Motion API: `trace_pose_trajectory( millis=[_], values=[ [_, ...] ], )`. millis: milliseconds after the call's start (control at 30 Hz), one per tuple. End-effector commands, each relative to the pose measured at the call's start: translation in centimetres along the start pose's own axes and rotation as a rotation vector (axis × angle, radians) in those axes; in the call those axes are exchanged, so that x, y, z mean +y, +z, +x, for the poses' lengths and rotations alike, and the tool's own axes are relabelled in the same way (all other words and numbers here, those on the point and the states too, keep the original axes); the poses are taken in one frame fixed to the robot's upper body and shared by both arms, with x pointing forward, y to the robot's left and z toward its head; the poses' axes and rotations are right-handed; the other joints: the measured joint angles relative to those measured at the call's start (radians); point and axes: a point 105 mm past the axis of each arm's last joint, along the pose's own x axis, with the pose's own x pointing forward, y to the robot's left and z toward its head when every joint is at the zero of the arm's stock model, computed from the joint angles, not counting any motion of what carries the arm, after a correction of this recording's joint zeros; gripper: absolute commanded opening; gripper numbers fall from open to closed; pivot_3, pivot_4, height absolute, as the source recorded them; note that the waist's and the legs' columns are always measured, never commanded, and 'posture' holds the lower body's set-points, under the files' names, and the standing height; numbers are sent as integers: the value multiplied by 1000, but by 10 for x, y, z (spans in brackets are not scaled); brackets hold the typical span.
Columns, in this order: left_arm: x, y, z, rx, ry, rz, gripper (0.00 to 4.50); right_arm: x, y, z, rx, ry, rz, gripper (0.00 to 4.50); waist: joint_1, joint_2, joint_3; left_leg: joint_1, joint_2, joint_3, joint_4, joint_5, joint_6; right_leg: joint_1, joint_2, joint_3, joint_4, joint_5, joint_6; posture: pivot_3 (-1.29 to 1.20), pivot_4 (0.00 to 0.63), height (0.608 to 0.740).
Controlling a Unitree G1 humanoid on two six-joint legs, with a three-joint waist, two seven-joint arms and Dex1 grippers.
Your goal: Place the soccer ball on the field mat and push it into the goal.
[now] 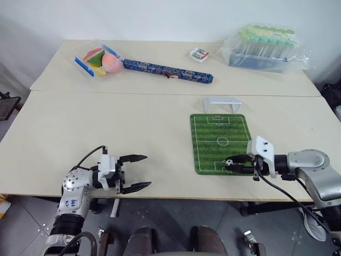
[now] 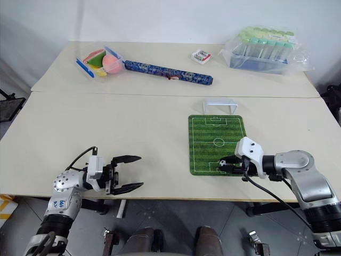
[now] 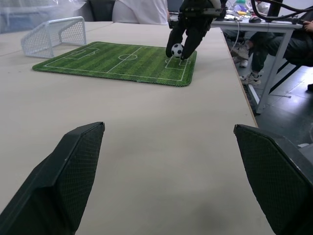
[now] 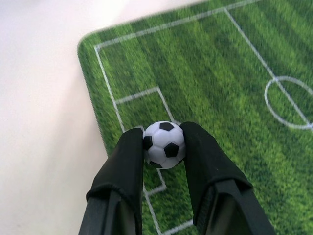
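Observation:
The green field mat point(image 1: 219, 138) lies on the near table, right of centre. Beyond its far edge stands the small white goal point(image 1: 222, 103). My right gripper point(image 1: 232, 162) hangs over the mat's near end, shut on the tiny black-and-white soccer ball point(image 4: 164, 144), which sits pinched between the two black fingertips point(image 4: 201, 147). The ball point(image 3: 177, 49) is held just above the near penalty box. My left gripper point(image 1: 139, 172) is at the table's front edge on the left, open and empty, pointing right toward the mat point(image 3: 117, 61).
On the far table lie a clear tray with a peach fruit point(image 1: 110, 61), a long blue patterned roll point(image 1: 168, 71), a small white box point(image 1: 199, 54) and a bag of capped tubes point(image 1: 265, 48). A seam runs between the two tables.

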Motion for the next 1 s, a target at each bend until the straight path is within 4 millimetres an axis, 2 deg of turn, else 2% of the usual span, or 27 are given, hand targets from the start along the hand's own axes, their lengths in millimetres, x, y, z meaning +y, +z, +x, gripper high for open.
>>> trace_pose_trajectory(
  millis=[33, 267, 333, 433, 833, 1000],
  values=[
    [0, 7, 0, -12, -1, 33, 4500, -2, 5, 4, -19, 8, -29, 841, 0, 0, 0, 0, 0, 0, 0, 0, 0, 0, 0, 0, 0, 0, 0, 0, 150, 740],
    [2, 9, -1, -11, 0, 37, 4500, -1, -2, 8, -2, 25, -32, 841, 0, 0, 0, 0, 0, 0, 0, 0, 0, 0, 0, 0, 0, 0, 0, 0, 150, 740],
    [3, 10, -1, -11, 0, 38, 4500, 0, -3, 8, -1, 30, -30, 1585, 0, 0, 0, 0, 0, 0, 0, 0, 0, 0, 0, 0, 0, 0, 0, 0, 150, 740],
    [4, 10, -1, -11, 0, 38, 4500, 0, -2, 8, -8, 23, -30, 2454, 0, 0, 0, 0, 0, 0, 0, 0, 0, 0, 0, 0, 0, 0, 0, 0, 150, 740],
    [7, 10, 4, -21, -7, 35, 4500, 0, 6, 5, -19, 17, -60, 2454, -1, 0, 0, 0, 0, 0, 1, 0, 0, 0, 0, 0, 0, 0, 0, 0, 150, 740],
    [7, 11, 4, -26, -14, 35, 4500, -3, 19, -2, -23, 7, -109, 2454, 0, 0, 0, 0, 0, 0, 1, 0, 0, 0, 0, 0, 0, 0, 0, 0, 150, 740]
  ],
)
